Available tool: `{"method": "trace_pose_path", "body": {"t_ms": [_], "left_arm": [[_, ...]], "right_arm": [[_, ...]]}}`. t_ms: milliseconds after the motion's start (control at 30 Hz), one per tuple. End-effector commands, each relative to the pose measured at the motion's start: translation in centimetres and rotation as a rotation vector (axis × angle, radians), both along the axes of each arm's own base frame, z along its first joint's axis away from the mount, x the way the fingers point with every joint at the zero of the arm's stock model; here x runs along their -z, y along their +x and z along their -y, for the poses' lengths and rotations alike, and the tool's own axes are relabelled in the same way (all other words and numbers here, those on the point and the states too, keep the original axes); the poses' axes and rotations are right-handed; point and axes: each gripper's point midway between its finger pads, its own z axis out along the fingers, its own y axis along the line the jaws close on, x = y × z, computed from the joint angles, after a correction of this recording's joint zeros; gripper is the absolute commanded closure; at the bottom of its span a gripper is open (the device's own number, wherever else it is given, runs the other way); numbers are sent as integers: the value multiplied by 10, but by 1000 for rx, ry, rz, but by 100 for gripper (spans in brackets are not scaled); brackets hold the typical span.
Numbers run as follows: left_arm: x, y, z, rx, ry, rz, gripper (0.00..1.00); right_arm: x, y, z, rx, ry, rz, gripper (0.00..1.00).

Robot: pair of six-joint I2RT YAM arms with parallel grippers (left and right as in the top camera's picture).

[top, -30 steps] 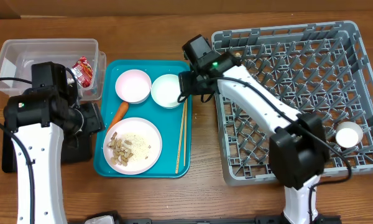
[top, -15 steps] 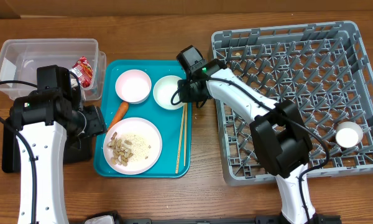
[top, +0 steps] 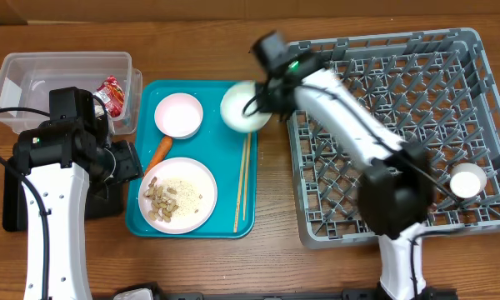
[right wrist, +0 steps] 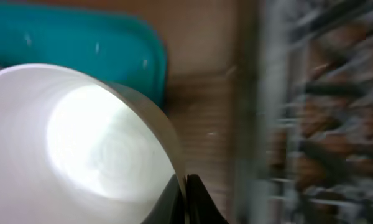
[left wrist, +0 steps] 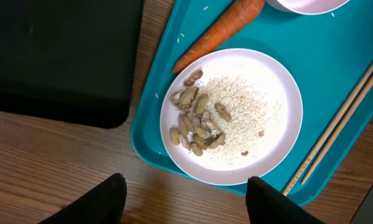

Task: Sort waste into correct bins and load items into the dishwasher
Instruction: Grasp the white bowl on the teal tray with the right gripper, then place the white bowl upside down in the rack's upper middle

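We see the right gripper (top: 264, 98) clamped on the rim of a round white bowl (top: 243, 107). In the blurred right wrist view its dark fingers (right wrist: 188, 198) pinch the bowl's wall. The bowl hangs tilted over the upper right corner of the flat teal tray (top: 225, 221), just beside the left edge of the large grey plastic dish rack (top: 433, 83). It is lifted clear of the tray. A small white cup (top: 467, 180) sits in the rack near its right side. The left gripper (left wrist: 185, 202) is spread wide with nothing between its fingers (left wrist: 96, 202). It hovers at the left edge of the teal tray, near a round white plate (left wrist: 267, 155) that carries beige-white rice (left wrist: 236, 99) and a heap of peanuts (left wrist: 193, 121). A small orange carrot (top: 157, 152) lies on the tray between that plate and a pale pink round bowl (top: 178, 115), its tip just beside the plate's rim. A pair of thin wooden chopsticks (top: 243, 183) lies along the tray's right side, to the right of the plate. A red crinkled snack wrapper (top: 111, 93) rests in the right end of the clear plastic rectangular tub (top: 67, 60) at the far left of the table. The shallow black rectangular tray (top: 104, 204) lies in front of the tub, mostly hidden under the left arm.
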Motion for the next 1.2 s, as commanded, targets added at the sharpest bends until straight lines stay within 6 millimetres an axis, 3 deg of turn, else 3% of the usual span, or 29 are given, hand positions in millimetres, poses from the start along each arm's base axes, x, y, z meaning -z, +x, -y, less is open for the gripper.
{"method": "trace_pose_path", "body": {"t_ms": [0,67,100,133,167,367,467,567,700,900,1033,1133,1167], "left_arm": [[1,3,2,4,-10,8,36],[0,4,2,4,-9,12,36],[0,4,2,4,-9,13,36],[0,4,1,4,-9,14,36],[0,5,1,4,-8,17,36],[0,5,1,4,-9,17,36],[0,5,2,4,-9,16,36],[0,4,2,4,-10,13,36],[0,5,1,4,-8,18,36],[0,5,1,3,-9,17,36],[0,5,1,1,-9,17,36],[0,5,1,1,-8,18,36],[0,6,1,1,-8,21,36]], "right_arm": [[-129,17,62,102,-66,303,96],[-153,14,97,181,-128,353,92],[-165,11,123,238,-180,377,83],[-169,9,135,267,-207,387,84],[-177,8,164,335,-272,405,96],[-187,5,285,641,-554,433,96],[-180,4,319,717,-584,415,96],[-175,-3,337,775,-584,387,96],[-159,-4,337,759,-480,330,96],[-137,9,296,613,-194,255,96],[-127,4,274,547,-94,191,96],[-121,-1,230,352,70,120,91],[-124,-5,194,197,189,100,78]]}}
